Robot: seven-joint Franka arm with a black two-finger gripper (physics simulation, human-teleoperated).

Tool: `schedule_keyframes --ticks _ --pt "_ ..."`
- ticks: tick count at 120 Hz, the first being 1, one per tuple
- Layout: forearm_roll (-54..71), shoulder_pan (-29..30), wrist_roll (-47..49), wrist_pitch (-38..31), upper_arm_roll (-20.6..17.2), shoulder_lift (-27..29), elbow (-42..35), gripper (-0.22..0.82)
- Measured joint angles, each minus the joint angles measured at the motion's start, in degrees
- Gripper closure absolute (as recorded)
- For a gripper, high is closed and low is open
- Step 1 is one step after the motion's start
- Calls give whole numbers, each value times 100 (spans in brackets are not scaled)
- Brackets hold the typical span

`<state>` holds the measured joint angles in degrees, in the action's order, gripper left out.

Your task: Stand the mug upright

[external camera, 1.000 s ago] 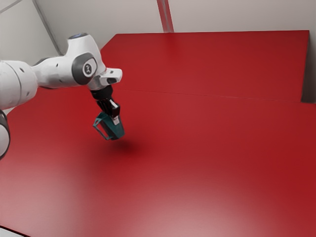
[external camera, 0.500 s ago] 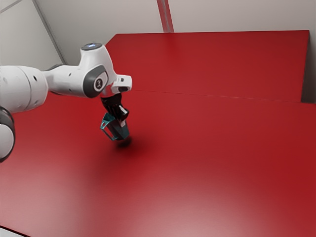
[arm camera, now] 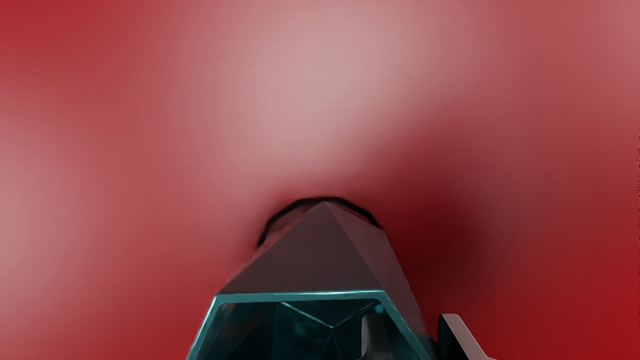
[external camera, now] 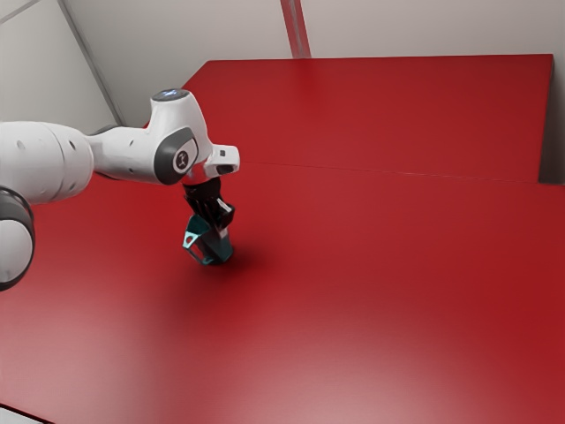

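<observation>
"Mug (external camera: 217,248): how does it sit?"

"Upright, its mouth facing up at the hand, its base low. Whether the base touches the table (external camera: 353,291), I can't tell."

"And the claw (arm camera: 410,322)?"

"Grasping the mug by its wall. The wrist view has 1 finger (arm camera: 375,337) inside the mouth and 1 outside, with the wall pinched between the 2."

"What lies farther off?"

"Bare red tabletop past the mug, then a seam, then the back section (external camera: 380,115), and behind that the pale wall (external camera: 424,26)."

"So which step is this?"

"About to release the righted mug, I'd judge. It is upright now."

"Next move?"

"Open the fingers, then draw the hand up and away, leaving the mug standing. Only with the whole base seated should the 2 fingers part. Let go then and it should stay standing. The inner finger should then leave straight upward, or it may drag the rim."
</observation>
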<state>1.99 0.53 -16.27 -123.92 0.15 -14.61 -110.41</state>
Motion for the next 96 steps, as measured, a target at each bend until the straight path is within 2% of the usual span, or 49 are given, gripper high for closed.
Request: schedule_keyframes --ticks 8,24,40,63,96 --pt "-14 -7 19 6 -5 6 0 54" --pt "-90 -22 49 39 -6 80 6 30" --pt "-245 -39 60 149 -14 310 23 16" --pt "-495 -23 67 723 15 689 442 6" --pt "-371 27 82 2001 67 762 1922 2"
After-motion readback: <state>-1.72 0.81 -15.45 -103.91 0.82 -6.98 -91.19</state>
